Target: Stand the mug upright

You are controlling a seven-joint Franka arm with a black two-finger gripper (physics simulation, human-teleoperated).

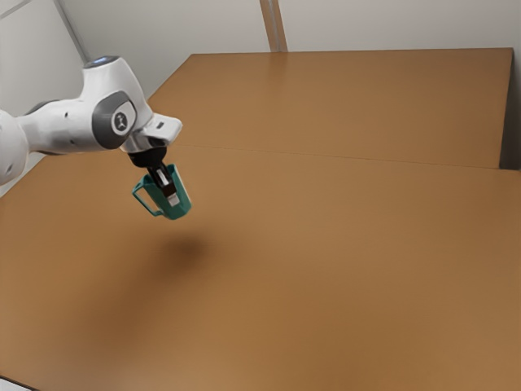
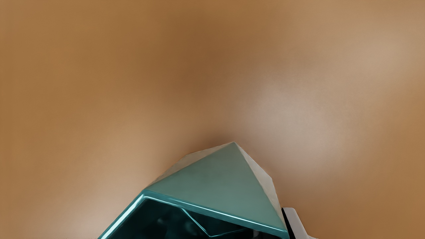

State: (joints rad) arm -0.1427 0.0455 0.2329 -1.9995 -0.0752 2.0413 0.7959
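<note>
Teal mug [image 1: 184,198] hangs tilted in the gripper [image 1: 170,194], off the table [image 1: 326,269]

The broad brown table takes up most of the exterior view, with a thin seam [image 1: 326,157] running across its far part. Behind it stands a pale grey wall [image 1: 391,24] bearing a narrow brown strip [image 1: 275,24].

The white and grey arm [image 1: 69,126] comes in from the exterior view's left and bends downward at the hand. Below the mug, a soft dark shadow [image 1: 184,251] lies on the tabletop, apart from the mug itself.

The mug is in the air above the table, its mouth up toward the hand and its body leaning, with the base toward the exterior view's right. Its sides are flat and angular. In the wrist view the outer face is a muted green between paler facets, and the glossy teal rim [image 2: 215,210] borders a dark interior.

The black gripper is closed on the mug's wall, bearing its weight. One of the fingers [image 2: 294,221] stands against the outside of the wall, while a small grey part shows within the mouth.

The handle [image 1: 144,204] sticks out toward the exterior view's left, clear of the fingers.
</note>
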